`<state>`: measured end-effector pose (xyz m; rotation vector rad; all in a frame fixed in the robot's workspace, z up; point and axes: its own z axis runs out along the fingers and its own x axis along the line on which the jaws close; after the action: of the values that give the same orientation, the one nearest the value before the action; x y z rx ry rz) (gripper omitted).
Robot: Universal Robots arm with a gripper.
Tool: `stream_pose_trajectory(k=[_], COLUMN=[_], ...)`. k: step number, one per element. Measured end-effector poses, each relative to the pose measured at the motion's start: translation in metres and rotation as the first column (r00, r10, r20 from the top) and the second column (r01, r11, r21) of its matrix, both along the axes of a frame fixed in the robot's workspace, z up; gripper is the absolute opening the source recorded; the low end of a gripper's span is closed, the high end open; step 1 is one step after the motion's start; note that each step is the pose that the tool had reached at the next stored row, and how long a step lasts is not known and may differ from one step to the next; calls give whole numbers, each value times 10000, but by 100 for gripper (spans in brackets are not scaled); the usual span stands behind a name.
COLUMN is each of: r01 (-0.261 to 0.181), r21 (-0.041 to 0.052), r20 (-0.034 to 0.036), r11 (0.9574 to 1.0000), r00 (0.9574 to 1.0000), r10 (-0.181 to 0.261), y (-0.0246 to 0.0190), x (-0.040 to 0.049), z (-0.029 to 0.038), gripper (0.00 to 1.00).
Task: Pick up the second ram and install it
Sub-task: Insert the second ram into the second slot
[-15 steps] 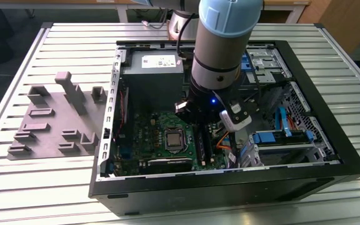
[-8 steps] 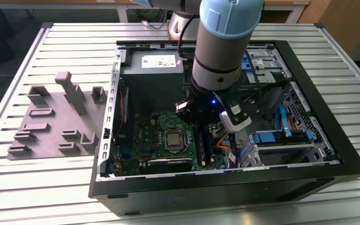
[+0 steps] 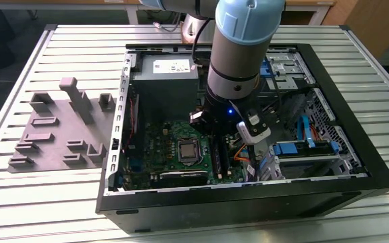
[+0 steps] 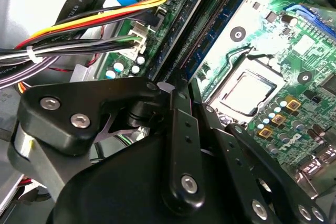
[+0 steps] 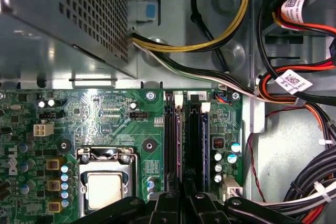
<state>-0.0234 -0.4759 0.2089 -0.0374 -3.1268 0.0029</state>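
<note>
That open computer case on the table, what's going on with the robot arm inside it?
The arm reaches down into the open computer case, with its gripper low over the motherboard, right at the memory slots beside the processor socket. A memory stick stands in a slot there. Whether the jaws grip anything cannot be told. A grey parts holder sits on the table.

arm (image 3: pixel 234 61): stood near vertical, wrist pointing down | gripper (image 5: pixel 181 195): black fingers (image 4: pixel 181 145) drawn close together, tips pointing downward
</note>
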Motion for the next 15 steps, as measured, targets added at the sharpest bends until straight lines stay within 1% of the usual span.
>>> stream_pose_trajectory(k=[5,6,7,9,12,13,15], r01=[0,0,0,0,0,0,0], r21=[1,2,2,1,2,2,4], r20=[1,1,1,0,1,1,1], r11=[10000,10000,10000,10000,10000,10000,10000], r00=[10000,10000,10000,10000,10000,10000,10000], r10=[0,0,0,0,0,0,0], y=[0,0,0,0,1,0,1], x=[0,0,0,0,0,0,0], z=[-1,1,10,53,158,181,190], gripper=[15,22,22,22,22,22,20])
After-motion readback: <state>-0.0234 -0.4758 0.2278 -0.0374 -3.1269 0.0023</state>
